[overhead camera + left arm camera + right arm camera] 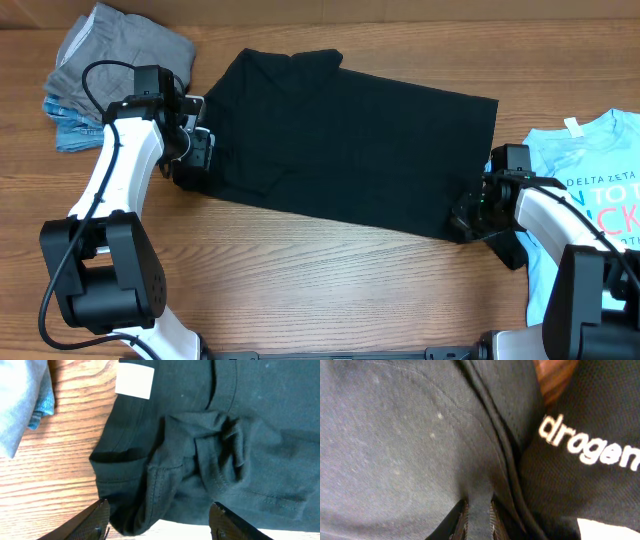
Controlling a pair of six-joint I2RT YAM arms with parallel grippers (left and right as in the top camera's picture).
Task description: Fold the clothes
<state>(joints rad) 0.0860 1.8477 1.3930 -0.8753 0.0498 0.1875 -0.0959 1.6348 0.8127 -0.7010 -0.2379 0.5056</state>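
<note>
Black T-shirt point(350, 140): lies flat across the middle of the wooden table point(330, 290) as a long, slightly skewed rectangle, collar end toward the left arm. This layout puts one short end within reach of each arm.

Left gripper point(198, 150): positioned at the shirt's left edge. The jaws stand wide apart and nothing is pinched. The left wrist view shows a bunched sleeve point(200, 455) rumpled on the body panel just ahead of the fingers, with the white neck tag point(135, 380) beyond it. Judgement: the wide setting suits either letting cloth go or straddling the bunch for a fresh pinch. Which of the two cannot be told.

Right gripper point(468, 218): positioned at the shirt's lower right corner. The jaws stand narrow, not yet closed on the black cloth, with a thin ridge visible beside the fingers in the right wrist view. Judgement: a hold here would anchor the hem end so the panel does not slide while the collar end is handled. A black mesh fabric point(580, 460) with white lettering lies just beside the fingers, and its origin cannot be told.

Other clothes: a grey garment point(125, 50) lies over a blue piece point(70, 130) at the far left. A light-blue printed tee point(590, 160) lies at the right, partly under the right arm. Both are outside the working area.
</note>
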